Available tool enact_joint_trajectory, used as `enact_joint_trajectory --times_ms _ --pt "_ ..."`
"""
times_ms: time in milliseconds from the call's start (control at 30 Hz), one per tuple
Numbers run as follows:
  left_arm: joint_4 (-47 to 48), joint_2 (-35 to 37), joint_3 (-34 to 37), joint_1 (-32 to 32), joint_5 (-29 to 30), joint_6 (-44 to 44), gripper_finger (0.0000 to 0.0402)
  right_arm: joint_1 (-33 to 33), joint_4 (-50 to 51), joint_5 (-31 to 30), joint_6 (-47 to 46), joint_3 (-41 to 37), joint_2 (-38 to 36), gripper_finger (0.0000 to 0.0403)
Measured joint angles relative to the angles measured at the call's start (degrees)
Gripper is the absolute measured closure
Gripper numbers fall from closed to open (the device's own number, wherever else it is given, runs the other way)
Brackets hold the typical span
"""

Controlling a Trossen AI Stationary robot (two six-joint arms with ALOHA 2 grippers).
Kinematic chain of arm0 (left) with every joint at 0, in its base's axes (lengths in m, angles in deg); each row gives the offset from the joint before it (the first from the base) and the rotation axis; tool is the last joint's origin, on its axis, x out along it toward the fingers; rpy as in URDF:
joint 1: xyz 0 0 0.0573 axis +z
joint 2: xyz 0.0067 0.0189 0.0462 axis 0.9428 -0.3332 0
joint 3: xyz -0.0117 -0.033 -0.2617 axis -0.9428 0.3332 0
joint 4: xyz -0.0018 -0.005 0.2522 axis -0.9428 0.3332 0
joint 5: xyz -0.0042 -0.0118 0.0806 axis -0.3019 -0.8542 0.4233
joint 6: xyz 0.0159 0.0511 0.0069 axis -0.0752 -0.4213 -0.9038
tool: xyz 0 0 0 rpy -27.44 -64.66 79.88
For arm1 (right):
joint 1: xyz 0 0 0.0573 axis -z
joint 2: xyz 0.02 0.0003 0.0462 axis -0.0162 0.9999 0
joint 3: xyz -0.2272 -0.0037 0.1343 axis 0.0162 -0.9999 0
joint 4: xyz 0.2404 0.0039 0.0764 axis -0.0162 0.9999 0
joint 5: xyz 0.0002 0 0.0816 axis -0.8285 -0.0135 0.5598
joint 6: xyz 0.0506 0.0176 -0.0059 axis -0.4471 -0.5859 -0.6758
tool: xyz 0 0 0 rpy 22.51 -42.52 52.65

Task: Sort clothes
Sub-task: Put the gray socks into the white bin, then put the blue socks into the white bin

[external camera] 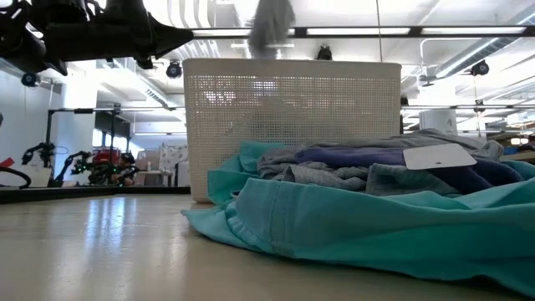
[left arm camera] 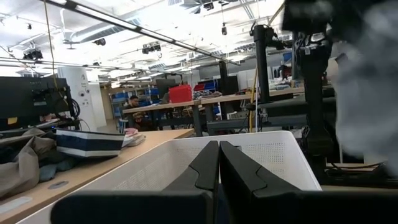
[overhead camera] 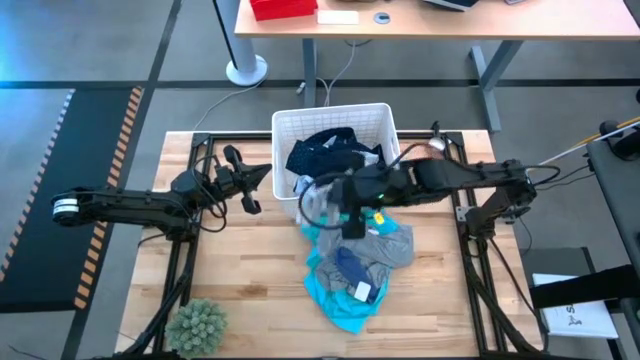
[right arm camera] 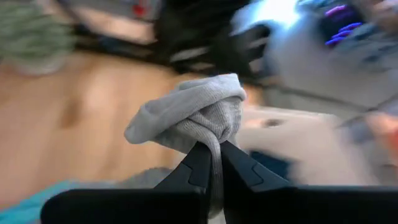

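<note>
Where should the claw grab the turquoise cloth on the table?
Probably from straight above, at the turquoise cloth's bare front edge nearest the table's front. Its middle is buried under the grey and dark blue garments, while that edge lies flat and rumpled, giving folds to pinch.

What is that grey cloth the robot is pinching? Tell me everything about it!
The grey garment is soft, ribbed knit fabric, bunched into a crumpled knot. The right gripper is shut on it, pinching a fold between both fingers. In the high view it hangs lifted at the front edge of the white basket, above the clothes pile.
</note>
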State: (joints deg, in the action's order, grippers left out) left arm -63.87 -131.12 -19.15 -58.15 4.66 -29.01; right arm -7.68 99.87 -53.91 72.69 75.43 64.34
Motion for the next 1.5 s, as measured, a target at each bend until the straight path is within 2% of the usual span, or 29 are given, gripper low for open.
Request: enact_joint_trajectory --times_ms 100,200,333,400,500,600,800,867,1000,1233,1500 --pt "-0.01 0.00 0.00 0.00 0.00 0.00 0.0402 0.39 -0.05 -8.75 4.11 4.51 -0.07 0.0402" --pt "0.00 0.00 0.00 0.00 0.00 0.05 0.0402 1.52 -0.02 -14.75 8.20 8.00 -0.09 0.0402" --pt "0.02 0.00 0.00 0.00 0.00 0.09 0.0402 4.79 0.40 -20.52 11.25 10.64 -0.09 0.0402" --pt "0.00 0.00 0.00 0.00 0.00 0.13 0.0402 7.10 1.05 -21.16 11.81 10.86 -0.09 0.0402" --pt "0.01 0.00 0.00 0.00 0.00 0.16 0.0402 11.09 4.62 -20.91 9.21 10.72 -0.07 0.0403" --pt "0.02 0.00 0.00 0.01 0.00 0.17 0.0402 15.14 8.65 -18.06 3.80 9.72 0.10 0.0403" --pt "0.00 0.00 0.00 0.01 0.00 0.18 0.0402 21.63 11.70 -2.62 -4.44 4.52 0.24 0.0403" --pt "0.00 -0.01 0.00 0.00 0.00 0.18 0.0402 23.04 11.64 0.72 -5.50 1.63 0.22 0.0403" --pt "0.00 -0.02 0.00 0.00 0.00 0.18 0.0402 24.74 9.42 1.02 -6.50 -5.63 0.23 0.0393" --pt "-0.01 -0.02 0.00 0.02 -0.01 0.18 0.0402 25.81 6.23 1.04 -6.26 -15.84 0.30 0.0348" --pt "0.00 -0.02 0.00 0.04 -0.02 0.10 0.0402 25.76 5.59 1.04 -6.55 -16.61 0.30 0.0270"
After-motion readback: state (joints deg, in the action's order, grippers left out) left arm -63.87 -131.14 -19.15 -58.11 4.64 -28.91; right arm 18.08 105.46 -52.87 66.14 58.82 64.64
